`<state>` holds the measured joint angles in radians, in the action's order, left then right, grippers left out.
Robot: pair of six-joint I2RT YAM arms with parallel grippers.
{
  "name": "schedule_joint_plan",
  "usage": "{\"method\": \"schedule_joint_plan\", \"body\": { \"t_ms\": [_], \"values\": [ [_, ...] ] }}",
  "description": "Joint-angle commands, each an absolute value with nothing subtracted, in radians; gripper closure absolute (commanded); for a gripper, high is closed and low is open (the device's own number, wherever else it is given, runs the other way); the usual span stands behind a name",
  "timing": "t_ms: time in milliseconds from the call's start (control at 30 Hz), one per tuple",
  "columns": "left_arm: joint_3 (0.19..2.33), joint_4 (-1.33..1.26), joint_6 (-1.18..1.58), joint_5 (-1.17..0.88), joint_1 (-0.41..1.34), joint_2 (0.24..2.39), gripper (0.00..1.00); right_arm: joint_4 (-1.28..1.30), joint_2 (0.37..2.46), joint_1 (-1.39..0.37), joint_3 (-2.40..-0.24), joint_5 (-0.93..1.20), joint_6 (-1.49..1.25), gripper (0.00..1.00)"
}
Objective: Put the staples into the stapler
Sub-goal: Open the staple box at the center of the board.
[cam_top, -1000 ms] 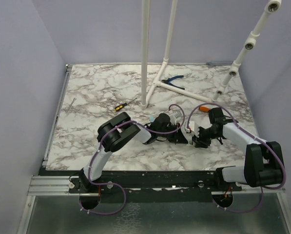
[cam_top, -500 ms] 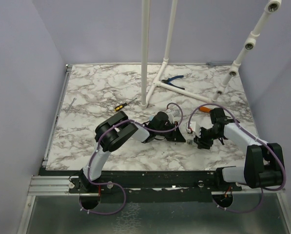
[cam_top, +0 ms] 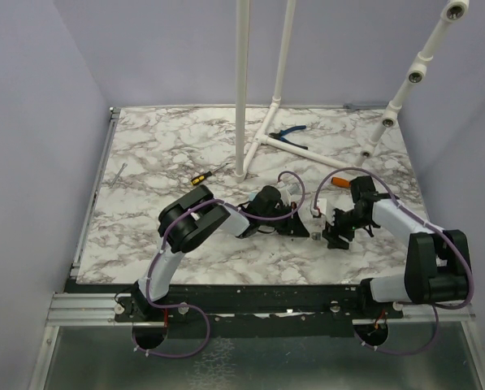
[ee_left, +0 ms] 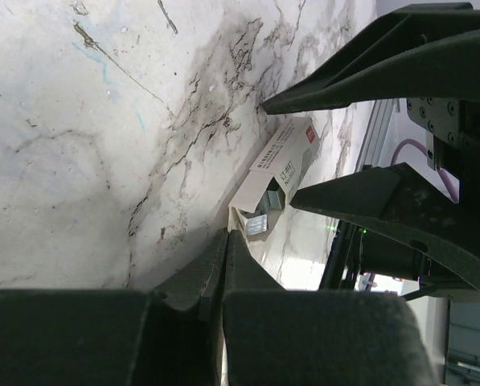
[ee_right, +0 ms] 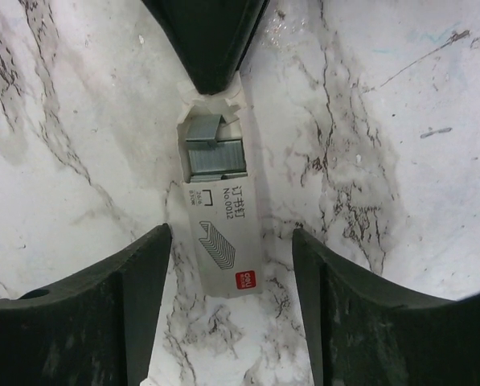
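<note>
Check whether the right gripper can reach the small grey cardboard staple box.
Probably yes: the open right gripper straddles the staple box, bare marble tabletop on both sides; the shut left gripper sits only at its open end.

Between the fingers of the black right gripper (ee_right: 230, 232): a pale grey staple box (ee_right: 226, 261) with a small red mark and dark print, perhaps black; silvery staples (ee_right: 214, 151) inside. Beneath the gripper, the table (ee_right: 408, 177) is white marble veined grey-black.
</note>
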<state>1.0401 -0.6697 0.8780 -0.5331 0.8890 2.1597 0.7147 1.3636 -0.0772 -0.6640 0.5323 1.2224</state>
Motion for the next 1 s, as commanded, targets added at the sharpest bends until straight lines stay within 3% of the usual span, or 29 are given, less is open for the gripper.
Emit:
{"method": "schedule_joint_plan", "body": {
  "t_ms": [0, 300, 400, 800, 967],
  "values": [
    [1.025, -0.531, 0.846, -0.497, 0.879, 2.187, 1.0, 0.731, 1.426, -0.089, -0.686, 0.583, 1.206, 0.34],
    [1.014, -0.531, 0.848, -0.493, 0.88, 2.178, 1.0, 0.751, 1.474, -0.094, -0.689, 0.524, 1.224, 0.59],
    [1.004, -0.531, 0.848, -0.485, 0.877, 2.171, 1.0, 0.758, 1.458, -0.092, -0.667, 0.476, 1.24, 0.63],
    [0.996, -0.515, 0.839, -0.463, 0.874, 2.158, 1.0, 0.779, 1.44, -0.062, -0.66, 0.419, 1.27, 0.64],
    [0.994, -0.513, 0.839, -0.462, 0.873, 2.161, 1.0, 0.77, 1.442, -0.058, -0.655, 0.396, 1.273, 0.59]
  ]
}}
